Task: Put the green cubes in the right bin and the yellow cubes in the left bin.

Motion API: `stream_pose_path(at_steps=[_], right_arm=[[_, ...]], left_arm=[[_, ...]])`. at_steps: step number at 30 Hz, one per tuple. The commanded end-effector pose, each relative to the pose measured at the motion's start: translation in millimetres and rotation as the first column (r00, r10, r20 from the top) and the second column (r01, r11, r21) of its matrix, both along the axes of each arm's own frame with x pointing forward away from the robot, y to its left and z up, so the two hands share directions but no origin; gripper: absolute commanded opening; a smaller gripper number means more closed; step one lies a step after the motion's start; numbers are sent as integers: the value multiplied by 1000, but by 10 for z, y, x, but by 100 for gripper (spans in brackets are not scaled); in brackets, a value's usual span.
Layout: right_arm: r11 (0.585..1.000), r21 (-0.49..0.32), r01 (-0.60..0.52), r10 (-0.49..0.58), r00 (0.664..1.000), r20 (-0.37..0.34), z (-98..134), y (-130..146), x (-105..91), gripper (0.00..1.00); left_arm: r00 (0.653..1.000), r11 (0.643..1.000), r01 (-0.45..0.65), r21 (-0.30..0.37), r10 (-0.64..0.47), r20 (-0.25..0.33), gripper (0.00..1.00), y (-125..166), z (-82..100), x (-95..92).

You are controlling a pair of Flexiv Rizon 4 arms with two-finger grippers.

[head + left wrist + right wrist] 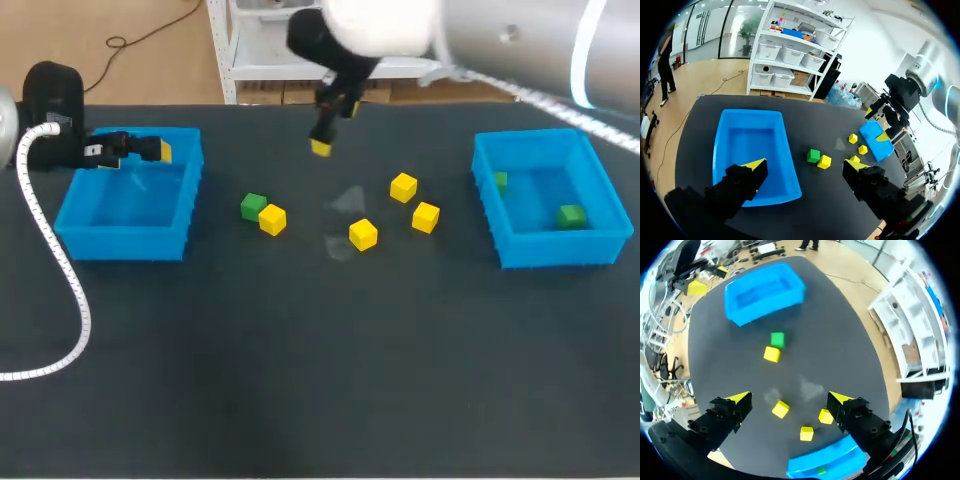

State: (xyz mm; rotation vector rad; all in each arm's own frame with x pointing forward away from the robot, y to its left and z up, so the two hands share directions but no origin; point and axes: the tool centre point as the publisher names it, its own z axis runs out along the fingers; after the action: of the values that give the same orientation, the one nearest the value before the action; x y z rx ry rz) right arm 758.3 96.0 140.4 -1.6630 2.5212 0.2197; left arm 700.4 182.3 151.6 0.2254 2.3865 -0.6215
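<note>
Dark table [300, 390], 4 yellow cubes [363, 234], 2 blue bins [125, 243]

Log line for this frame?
left tool open over left bin; right tool open above table; right bin: two green cubes; loose: green cube, four yellow cubes

On the desk [300, 380], the left bin [125, 240] sits at nine o'clock and the right bin [555, 252] at three, with two cubes [571, 216] inside it. Between the bins, a touching pair [263, 213] lies nearer nine, and three loose cubes [425, 217] lie nearer three.
</note>
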Motion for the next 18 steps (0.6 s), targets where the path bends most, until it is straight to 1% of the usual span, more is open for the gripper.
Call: stream_pose_path(at_steps=[1,10,18], right_arm=[[999,-44,-29,28,999,-19,-61,169,43,100],[993,-58,-101,95,991,-95,-315,422,130,100],[981,-76,-178,167,977,-133,-511,640,41,100]], left_arm=[[1000,1000,6,-10,-6,7,100,22,-17,-4],[1000,1000,6,-10,-6,7,100,22,-17,-4],[1000,1000,6,-10,-6,7,100,22,-17,-4]])
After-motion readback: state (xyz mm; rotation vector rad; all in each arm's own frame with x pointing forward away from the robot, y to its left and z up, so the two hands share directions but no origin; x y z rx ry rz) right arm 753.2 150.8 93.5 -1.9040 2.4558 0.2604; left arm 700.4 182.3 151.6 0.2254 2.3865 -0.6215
